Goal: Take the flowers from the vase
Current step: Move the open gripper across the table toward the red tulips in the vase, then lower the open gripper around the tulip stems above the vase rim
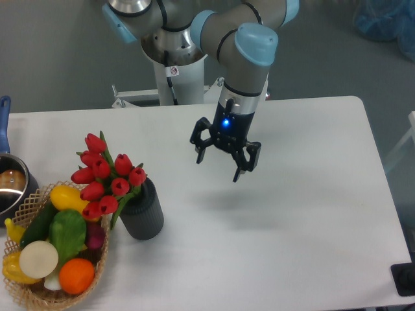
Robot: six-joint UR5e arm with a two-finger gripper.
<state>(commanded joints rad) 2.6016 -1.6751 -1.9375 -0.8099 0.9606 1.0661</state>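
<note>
One claw (220,165), jaws spread and empty, hangs well apart from the tulips (107,178); should pinch stems just above the vase (142,212) mouth.

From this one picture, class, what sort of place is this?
Probably a robotics lab: an arm on a pedestal at a bare white table, with staged props, namely tulips in a vase and a basket.
</note>
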